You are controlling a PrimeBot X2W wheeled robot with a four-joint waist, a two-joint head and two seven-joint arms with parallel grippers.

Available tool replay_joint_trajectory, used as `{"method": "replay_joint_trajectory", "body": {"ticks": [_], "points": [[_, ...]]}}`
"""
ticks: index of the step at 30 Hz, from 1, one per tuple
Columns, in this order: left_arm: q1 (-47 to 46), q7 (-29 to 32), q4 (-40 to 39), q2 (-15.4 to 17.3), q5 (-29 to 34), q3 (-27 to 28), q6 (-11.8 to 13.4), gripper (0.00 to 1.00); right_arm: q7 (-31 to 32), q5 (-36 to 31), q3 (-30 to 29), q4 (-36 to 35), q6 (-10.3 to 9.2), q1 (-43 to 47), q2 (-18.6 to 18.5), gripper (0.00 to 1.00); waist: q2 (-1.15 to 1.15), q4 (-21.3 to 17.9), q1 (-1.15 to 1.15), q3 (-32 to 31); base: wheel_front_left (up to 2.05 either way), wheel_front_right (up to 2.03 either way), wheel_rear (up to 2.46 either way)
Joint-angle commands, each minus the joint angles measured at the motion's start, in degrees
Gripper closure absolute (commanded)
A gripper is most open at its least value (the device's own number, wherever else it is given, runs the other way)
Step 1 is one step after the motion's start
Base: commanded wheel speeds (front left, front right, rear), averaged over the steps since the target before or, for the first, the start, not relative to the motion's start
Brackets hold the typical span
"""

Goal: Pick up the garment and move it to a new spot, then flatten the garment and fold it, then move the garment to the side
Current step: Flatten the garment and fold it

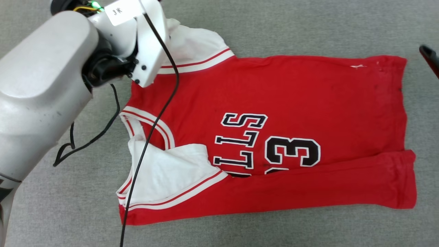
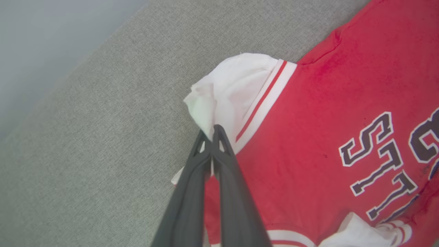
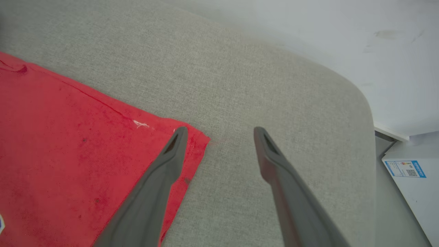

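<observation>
The garment (image 1: 291, 92), a red jersey with white sleeves and black lettering, lies spread sideways on the grey cushioned surface, collar to the left. Its near long edge is folded up over the numbers, and the near white sleeve (image 1: 164, 171) lies over the chest. In the left wrist view my left gripper (image 2: 212, 132) is shut, pinching the far white sleeve (image 2: 240, 85) at its edge. My left arm (image 1: 44, 68) covers that spot in the head view. My right gripper (image 3: 220, 132) stands open just above the garment's far hem corner (image 3: 195, 139), one finger over red cloth, the other over bare surface.
A black cable (image 1: 151, 137) from my left wrist trails across the collar and near sleeve. The grey surface (image 3: 274, 85) ends in a rounded edge at the far side, with pale floor beyond. A white box with a blue label (image 3: 408, 171) stands beside that edge.
</observation>
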Motion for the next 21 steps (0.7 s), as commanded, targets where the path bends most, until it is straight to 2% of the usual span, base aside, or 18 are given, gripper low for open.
{"method": "replay_joint_trajectory", "body": {"ticks": [1,5,9,15,21], "points": [[0.1,-0.3,-0.6,0.0,-0.2,-0.5,-0.1,1.00,1.7,1.3,0.9,0.8,-0.05,-1.1,-0.5,0.00,0.00,0.6,0.00,0.3,0.00,0.00,0.00],[-1.3,-1.5,-2.8,-0.2,-0.1,-2.0,-0.1,1.00,9.3,4.7,4.9,3.6,-0.05,-4.7,-3.0,0.00,0.00,1.8,0.00,1.6,0.00,0.00,0.00],[-2.7,-2.6,-4.3,-0.5,-0.1,-3.3,-0.1,1.00,13.6,7.0,7.8,6.8,-0.05,-7.4,-3.1,0.00,0.00,3.1,0.00,3.1,0.00,0.00,0.00],[-4.8,-3.9,-5.3,-0.5,-0.8,-5.0,-0.1,1.00,12.7,6.3,12.6,11.6,-0.05,-10.1,-2.2,0.00,0.00,4.3,0.00,5.0,0.00,0.00,0.00],[-6.0,-5.8,-4.7,0.2,-1.9,-6.2,-0.1,1.00,12.2,7.2,18.1,17.0,-0.04,-8.8,-1.1,0.00,0.00,4.8,0.00,6.0,0.00,0.00,0.00]]}}
